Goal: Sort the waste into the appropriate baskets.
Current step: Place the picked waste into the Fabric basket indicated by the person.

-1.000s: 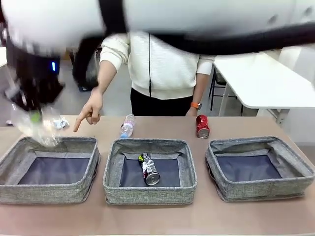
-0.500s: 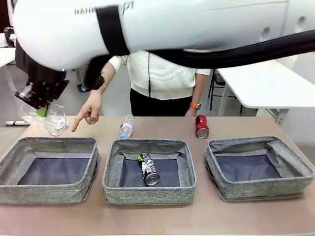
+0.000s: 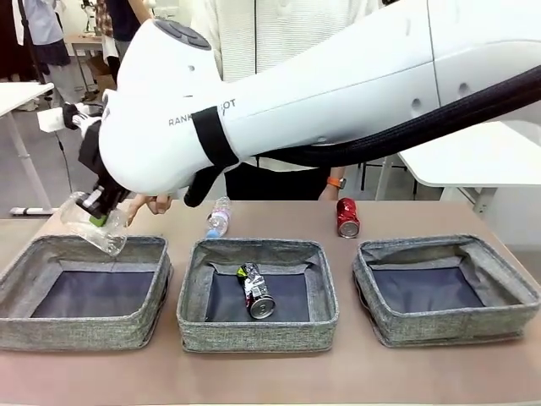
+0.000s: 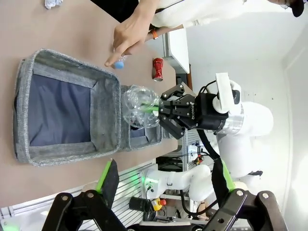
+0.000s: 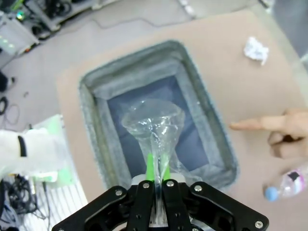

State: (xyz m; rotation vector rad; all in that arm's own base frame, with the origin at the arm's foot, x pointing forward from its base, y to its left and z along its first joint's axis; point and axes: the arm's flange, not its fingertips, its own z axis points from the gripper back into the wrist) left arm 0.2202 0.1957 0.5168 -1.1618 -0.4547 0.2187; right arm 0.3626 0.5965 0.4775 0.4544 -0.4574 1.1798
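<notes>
Three baskets stand in a row on the tabletop [image 3: 254, 372]. The crushed clear bottle [image 3: 101, 234] hangs in the air above the far part of the left basket [image 3: 25, 283], gripped by the right claw [image 3: 95, 216], whose arm reaches across from the other side. In the right wrist view the green pads are pressed almost together on a flattened fold of the plastic, and the wider, crumpled body flares out beyond them over the basket's dark bottom.

I judge this bottle to be very light, thin-walled and springy, and slick as well. It gives under the pads instead of resisting, so a creased, flattened part like the one now held is the safer place to pinch; the rounded body would probably squirm out. Once let go it should drop softly, though it could bounce or catch on the soft wall if released too near the rim.

The left claw [image 4: 163, 177] has its jaws wide apart and holds nothing; it looks on from off the tabletop's near side.

The black-silver can [image 3: 256, 292] lies in the middle basket [image 3: 193, 296], and the right basket [image 3: 507, 296] is bare. Beyond the baskets the red can [image 3: 347, 217], the clear plastic bottle with blue cap [image 3: 218, 217] and the crumpled white paper wad [image 5: 256, 49] wait on the tabletop. A person's hand [image 5: 284, 134] points with one finger toward the left basket
</notes>
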